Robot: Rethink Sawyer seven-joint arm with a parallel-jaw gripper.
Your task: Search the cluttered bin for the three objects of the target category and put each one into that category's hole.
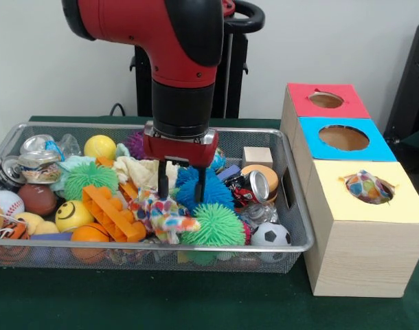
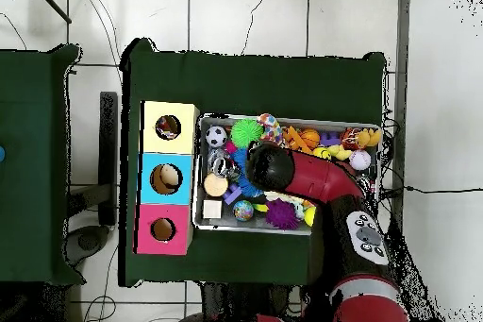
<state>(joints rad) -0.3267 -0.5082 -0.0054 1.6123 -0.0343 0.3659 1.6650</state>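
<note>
At the left end of the wire mesh bin [image 1: 17, 130] lie a baseball [image 1: 5, 202], a brown ball [image 1: 38, 199], a yellow smiley ball [image 1: 74, 215] and some crushed cans [image 1: 38, 165]. Just right of those sit a green spiky ball [image 1: 90, 178], an orange toy brick [image 1: 112, 212] and an orange ball [image 1: 91, 234] against the front rim.

In the middle the red and black arm [image 1: 175, 41] reaches straight down into the clutter. Its tool [image 1: 182, 192] hangs with both dark fingers spread a little apart, released, gripping nothing; the tips stand just above a multicoloured patterned cloth [image 1: 165, 216], with a blue spiky ball [image 1: 206, 192] close behind them. A second green spiky ball [image 1: 220, 225] rests beside the cloth, touching it.

Further right in the bin are a red soda can [image 1: 254, 187], a wooden block [image 1: 257, 157] and a small soccer ball [image 1: 270, 236] in the front corner.

Beside the bin on the green surface [image 1: 196, 302] stands a row of three wooden boxes, each with a hole on top: red [image 1: 347, 103] farthest back, blue [image 1: 378, 144] in the middle, yellow [image 1: 402, 203] nearest. A patterned cloth bundle [image 1: 369, 187] sits in the yellow box's hole. From overhead something pale shows in the blue box's hole [image 2: 167, 177].
</note>
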